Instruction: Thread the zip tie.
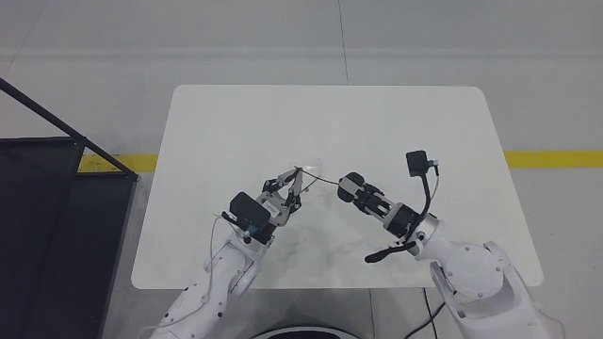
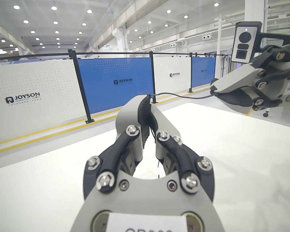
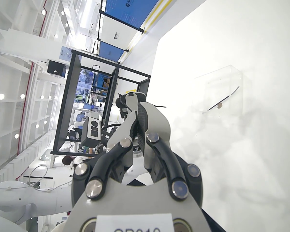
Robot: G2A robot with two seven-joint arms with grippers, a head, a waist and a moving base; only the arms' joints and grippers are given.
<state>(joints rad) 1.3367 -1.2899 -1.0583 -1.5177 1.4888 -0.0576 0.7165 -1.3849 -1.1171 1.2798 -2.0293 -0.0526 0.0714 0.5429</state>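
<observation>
A thin black zip tie [image 1: 320,178] spans the gap between my two grippers above the middle of the white table [image 1: 424,132]. My left gripper [image 1: 294,177] is shut on one end. In the left wrist view its pads [image 2: 145,112] pinch the tie, whose strap [image 2: 183,97] runs across to the right gripper [image 2: 213,92], while a short tail hangs down behind the pads. My right gripper [image 1: 345,184] is shut on the other end. In the right wrist view the left gripper [image 3: 125,98] is some way beyond its tips, and a bit of the tie [image 3: 159,106] sticks out sideways.
A clear plastic box [image 3: 222,88] sits on the table just beyond the grippers, with another black zip tie [image 3: 223,101] in it. A black-framed rack [image 1: 47,207] stands off the table's left side. The table's far half and right side are bare.
</observation>
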